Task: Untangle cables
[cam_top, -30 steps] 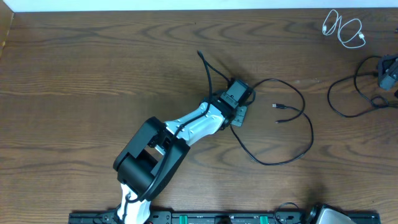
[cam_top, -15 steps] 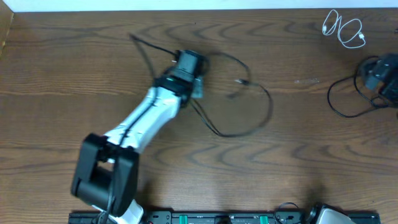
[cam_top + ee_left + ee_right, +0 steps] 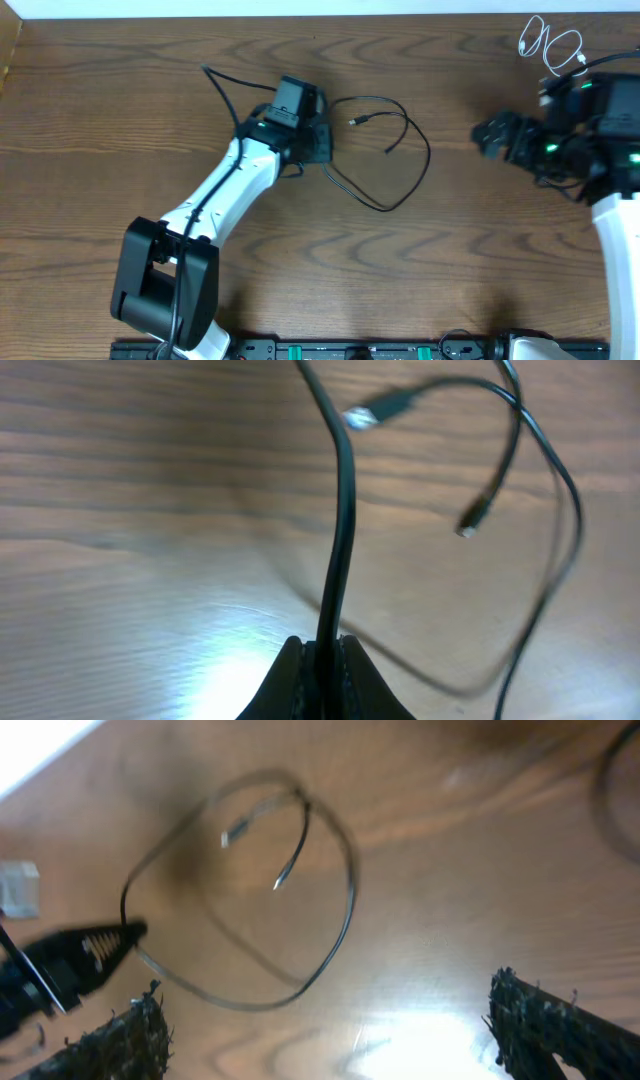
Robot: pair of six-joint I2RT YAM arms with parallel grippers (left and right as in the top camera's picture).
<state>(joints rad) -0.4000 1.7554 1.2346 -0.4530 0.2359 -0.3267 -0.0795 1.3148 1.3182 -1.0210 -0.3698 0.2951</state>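
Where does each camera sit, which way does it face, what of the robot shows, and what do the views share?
Overhead: above the table, facing straight down; left arm and right arm show.
Left wrist: on the left arm, facing along the shut left gripper pinching the black cable.
Right wrist: on the right arm, facing down past the open right gripper.
Shared: all three show the black cable's loop.

Centre cable (image 3: 428, 155) on table (image 3: 100, 150) right of left arm (image 3: 220, 190), corner cable (image 3: 545, 45) behind right arm (image 3: 610, 140), far right.
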